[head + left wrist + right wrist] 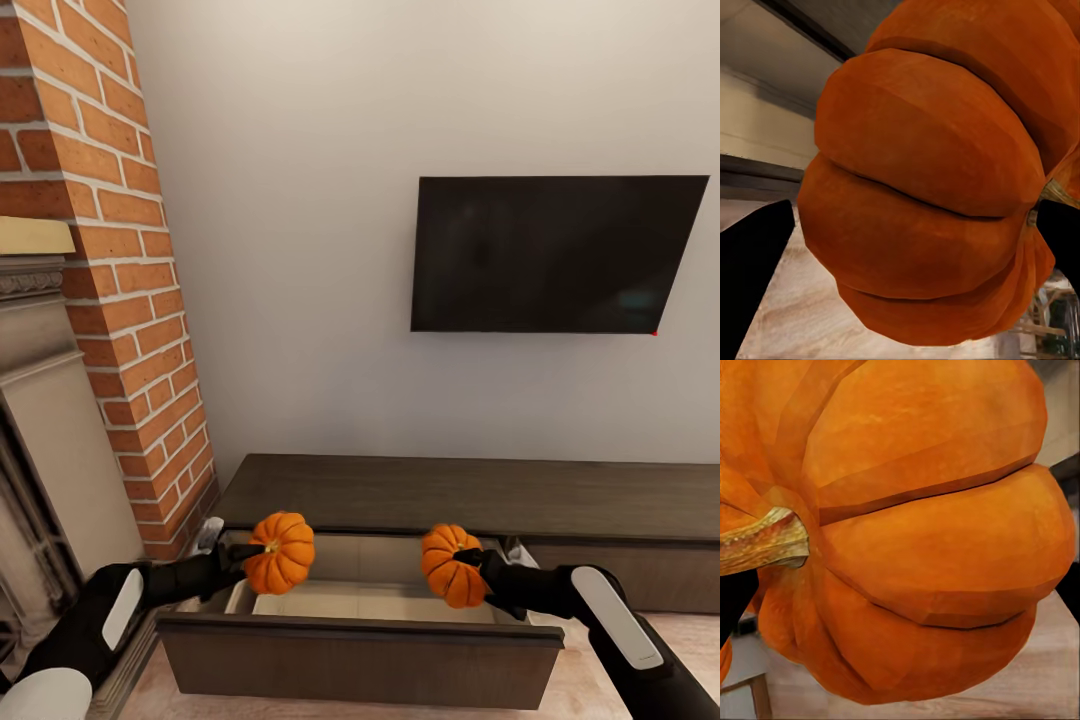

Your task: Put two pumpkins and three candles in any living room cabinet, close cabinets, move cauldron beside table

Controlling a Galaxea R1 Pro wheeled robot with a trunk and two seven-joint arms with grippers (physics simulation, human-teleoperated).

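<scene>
Two end effectors, left (248,556) and right (478,566), each clenched a pumpkin, one (281,552) at 7 o'clock, the other (453,565) at 5, above the cabinet's (420,495) open drawer (360,655), so neither was stowed yet, and candles, closing and cauldron apparently remained.

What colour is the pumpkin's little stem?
Yellowish tan stem, clearest in the right wrist view.
</scene>
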